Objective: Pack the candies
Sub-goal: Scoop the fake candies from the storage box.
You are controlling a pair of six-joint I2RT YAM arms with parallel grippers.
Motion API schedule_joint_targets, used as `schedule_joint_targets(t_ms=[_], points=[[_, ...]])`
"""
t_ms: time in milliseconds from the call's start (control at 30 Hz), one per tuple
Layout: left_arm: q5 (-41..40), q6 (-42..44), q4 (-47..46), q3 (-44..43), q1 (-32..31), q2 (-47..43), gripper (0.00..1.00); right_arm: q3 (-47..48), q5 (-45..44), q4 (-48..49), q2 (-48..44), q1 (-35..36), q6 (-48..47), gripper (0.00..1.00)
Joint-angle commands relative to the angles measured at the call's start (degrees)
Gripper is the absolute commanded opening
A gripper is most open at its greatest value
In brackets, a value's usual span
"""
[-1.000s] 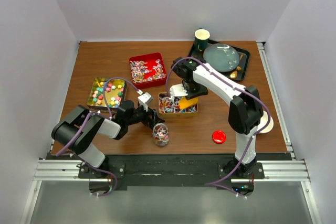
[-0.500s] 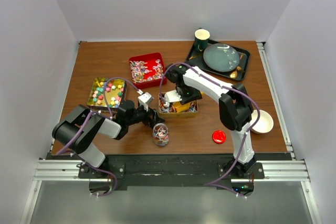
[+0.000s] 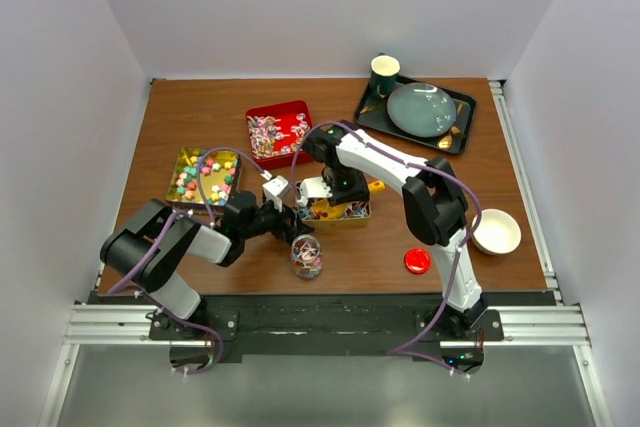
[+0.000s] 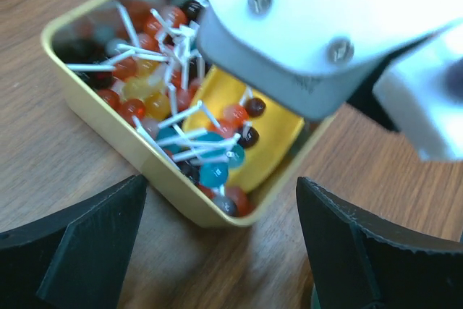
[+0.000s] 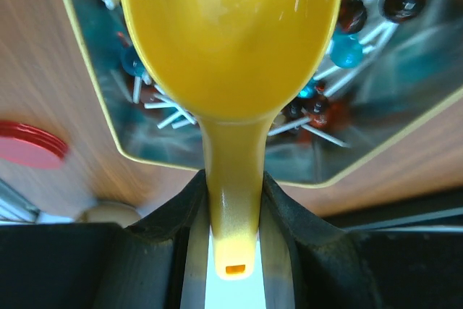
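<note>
The candies here are small round balls on white sticks (image 4: 213,174), lying in a gold tin (image 3: 355,215) at the table's middle. My right gripper (image 5: 233,193) is shut on the handle of a yellow scoop (image 5: 231,48), whose bowl reaches into the tin (image 5: 394,142) among the candies (image 5: 346,50). From above, the right gripper (image 3: 330,187) hangs over the tin's right half. My left gripper (image 4: 221,251) is open and empty, low over the wood at the tin's near corner (image 4: 130,157), with the scoop (image 4: 268,142) just beyond. A glass jar (image 3: 306,255) holding some candies stands beside the left gripper (image 3: 290,219).
A red tin of wrapped sweets (image 3: 280,133) and a gold tin of star sweets (image 3: 203,175) sit left of centre. A red lid (image 3: 417,261) and a white bowl (image 3: 497,232) lie at front right. A black tray (image 3: 462,130) with a plate and cup stands at the back.
My right arm has swung left, carrying the scoop from the tin's right end towards its middle. The white bowl is now uncovered. The left arm has not moved.
</note>
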State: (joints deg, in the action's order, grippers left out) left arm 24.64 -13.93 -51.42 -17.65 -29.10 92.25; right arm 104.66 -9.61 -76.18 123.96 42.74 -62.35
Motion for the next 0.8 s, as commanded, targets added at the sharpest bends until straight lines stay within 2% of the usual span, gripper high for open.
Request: schedule_joint_targets(t_ms=[0,333,500,767], points=[[-2.85,0.22,5.27,0.69,1.06,1.97,0.90,-4.45,7.49,1.98,-2.05,0.76,4.07,0.00],[0.57,0.75,6.24,0.16,4.58,-2.07,0.90,-16.93,14.00,15.09,-10.75,-0.73,7.59,0.00],[4.09,1.54,11.16,-0.19,7.83,-6.81,0.90,-18.62,13.21,18.00,-11.64,-0.73,8.82,0.00],[14.01,2.60,21.18,-1.77,12.13,-16.90,0.90,-20.99,11.89,20.01,-13.48,-0.82,9.26,0.00]])
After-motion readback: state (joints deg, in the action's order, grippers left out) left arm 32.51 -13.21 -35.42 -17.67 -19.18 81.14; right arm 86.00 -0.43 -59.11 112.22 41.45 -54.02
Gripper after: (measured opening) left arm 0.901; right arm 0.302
